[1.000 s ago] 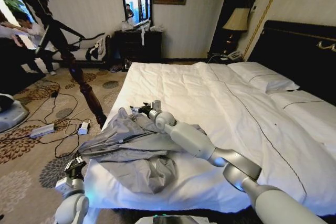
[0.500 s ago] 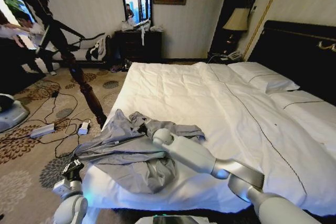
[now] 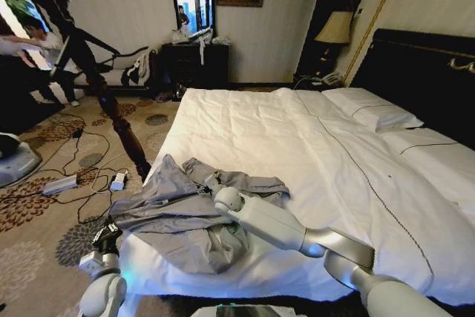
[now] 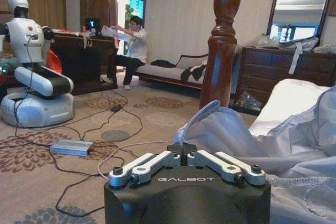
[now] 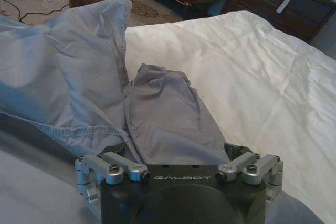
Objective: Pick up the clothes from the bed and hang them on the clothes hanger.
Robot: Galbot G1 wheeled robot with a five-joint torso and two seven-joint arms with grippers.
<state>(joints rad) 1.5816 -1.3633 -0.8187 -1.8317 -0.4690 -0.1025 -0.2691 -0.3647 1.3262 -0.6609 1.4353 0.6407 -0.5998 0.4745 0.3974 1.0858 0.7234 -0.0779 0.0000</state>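
The clothes, a grey-blue shirt [image 3: 178,217], lie crumpled on the near left corner of the bed [image 3: 297,146]. My right arm reaches across the duvet, and my right gripper [image 3: 209,183] is down in the shirt's upper folds. In the right wrist view that gripper [image 5: 178,150] is open, its jaws spread wide with a fold of the shirt [image 5: 163,114] lying between them. My left gripper [image 3: 106,235] hangs beside the bed's corner, over the carpet. In its own view it [image 4: 181,148] is shut and holds a thin edge of the shirt between its fingertips. The clothes hanger is out of view.
A dark wooden bedpost [image 3: 119,128] leans by the bed's left side, close to my left arm. Cables and a power box [image 3: 59,183] lie on the patterned carpet. Another robot [image 4: 31,66] stands farther off. Pillows [image 3: 371,113] and the black headboard [image 3: 415,64] are at the far right.
My right gripper has come down from above the shirt into its folds and drawn slightly back toward me. The left gripper has barely shifted.
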